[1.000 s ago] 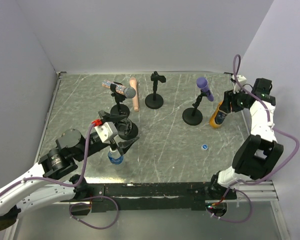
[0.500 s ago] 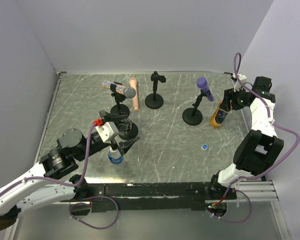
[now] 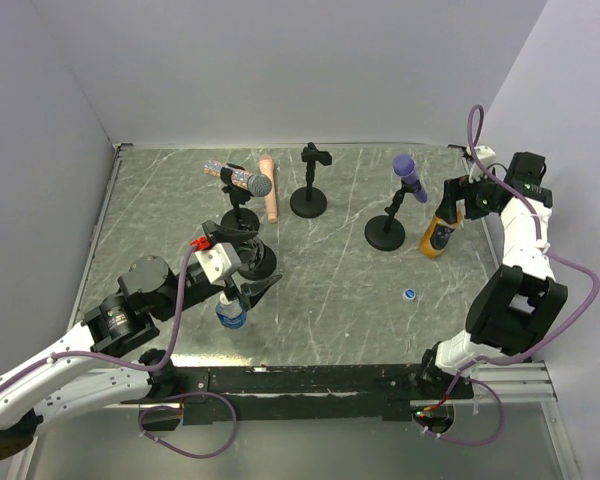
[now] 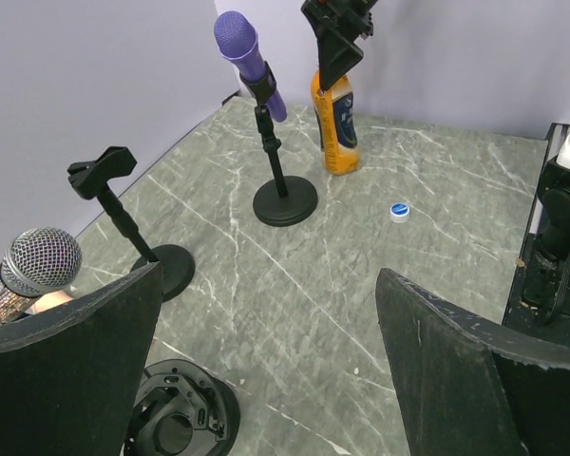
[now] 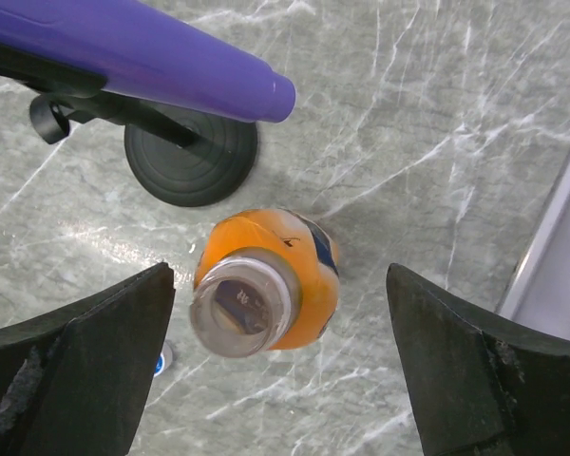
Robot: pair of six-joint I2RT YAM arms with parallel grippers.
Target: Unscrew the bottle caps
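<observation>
Since the orange bottle [image 5: 313, 294] at far right is standing uncapped, a blue cap [image 3: 409, 293] lying loose nearer me, I am holding the right gripper [image 5: 278, 271] with fingers spread over its neck, the left gripper [image 4: 266, 280] likewise spread above the near-left bottle [image 3: 231, 316].

A purple microphone [image 3: 408, 176] and a silver-headed microphone [image 3: 244, 180] sit tilted in black stands [image 3: 385, 232].

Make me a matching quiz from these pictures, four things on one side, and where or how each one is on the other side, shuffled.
1 orange bottle
2 blue cap
3 purple microphone
4 right gripper

A lying loose on the table
B clipped in a black stand
C open, over the bottle's neck
D upright, uncapped

Pairs: 1-D, 2-A, 3-B, 4-C
</observation>
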